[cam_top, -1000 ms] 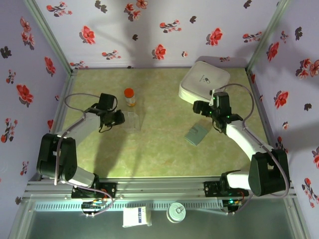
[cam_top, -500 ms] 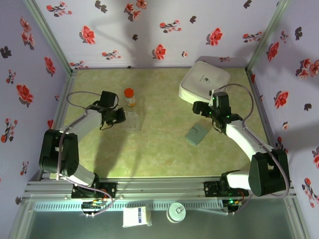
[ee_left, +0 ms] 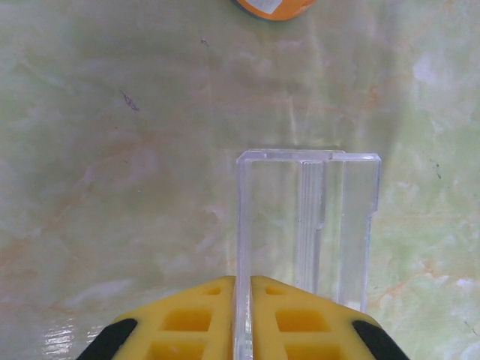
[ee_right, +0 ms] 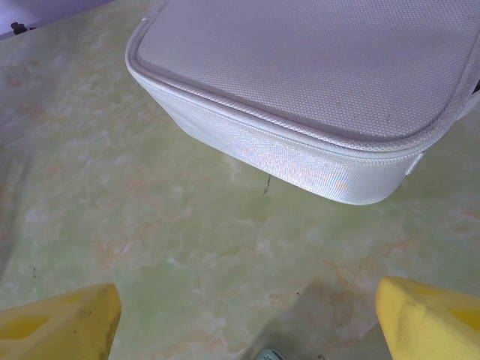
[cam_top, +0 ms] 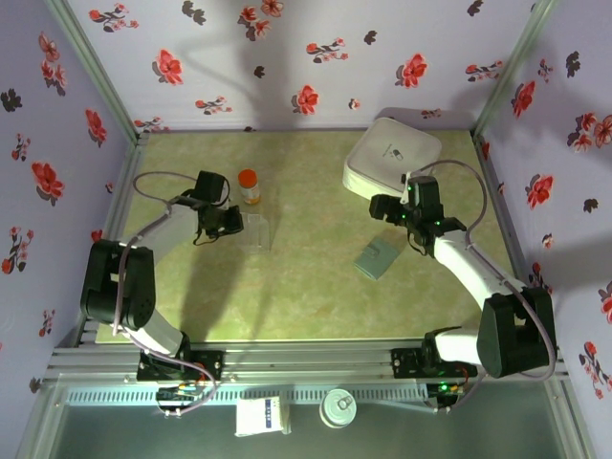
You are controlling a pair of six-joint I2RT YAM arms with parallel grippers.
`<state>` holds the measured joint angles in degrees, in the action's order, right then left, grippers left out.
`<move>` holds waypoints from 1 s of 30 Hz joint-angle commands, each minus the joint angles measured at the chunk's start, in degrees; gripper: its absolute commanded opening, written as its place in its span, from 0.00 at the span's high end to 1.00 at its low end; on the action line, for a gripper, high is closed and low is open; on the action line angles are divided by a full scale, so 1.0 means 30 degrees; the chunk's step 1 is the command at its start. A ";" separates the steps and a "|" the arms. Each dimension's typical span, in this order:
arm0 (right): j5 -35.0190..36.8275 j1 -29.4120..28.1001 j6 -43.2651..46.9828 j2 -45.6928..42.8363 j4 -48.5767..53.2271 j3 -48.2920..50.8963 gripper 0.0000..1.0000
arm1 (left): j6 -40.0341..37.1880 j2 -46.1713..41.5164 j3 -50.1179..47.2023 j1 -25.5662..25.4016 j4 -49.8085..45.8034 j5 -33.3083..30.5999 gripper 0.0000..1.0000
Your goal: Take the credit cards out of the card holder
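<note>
Card holder (cam_top: 378, 258): lies flat on the desk (cam_top: 316, 287), on the near side of the right pincer (cam_top: 385, 207), toward the arm bases, close to it but not touching. Sits well apart from the left pincer (cam_top: 232, 222), far off to that pincer's right across the desk.

Right pincer: stands wide apart, gripping nothing. Hovers over bare desk in the wrist view, with the white zipped case (ee_right: 300, 75) just ahead of the fingertips and not touching them.

Left pincer (ee_left: 244, 300): presses together on one thin side wall of the clear plastic box (ee_left: 307, 225), with that wall pinched upright between the two yellow fingers (ee_left: 187, 322). Leaves the rest of the box stretching ahead and to the right. Faces the orange-capped bottle (ee_left: 275, 6) farther ahead, past the box's far end and apart from it.

Against the frame from a second ago, left pincer: sits a touch farther from the bases and tighter on the box wall, with the elbow swung slightly inward to the right. Same places for the clear plastic box, the orange-capped bottle, the white zipped case and the card holder. Same pose for the right arm, right pincer as wide apart as then.
</note>
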<state>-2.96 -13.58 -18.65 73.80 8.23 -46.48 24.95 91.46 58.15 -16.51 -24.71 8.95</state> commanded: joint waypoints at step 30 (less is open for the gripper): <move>-0.4549 -0.6017 0.4693 0.6887 0.4955 -0.6097 0.57 | -0.8370 0.5043 0.7125 -0.4825 -0.4751 0.4077 1.00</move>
<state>-17.37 -29.93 -6.68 92.42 20.80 -62.83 3.77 104.88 77.34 -30.11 -35.83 18.94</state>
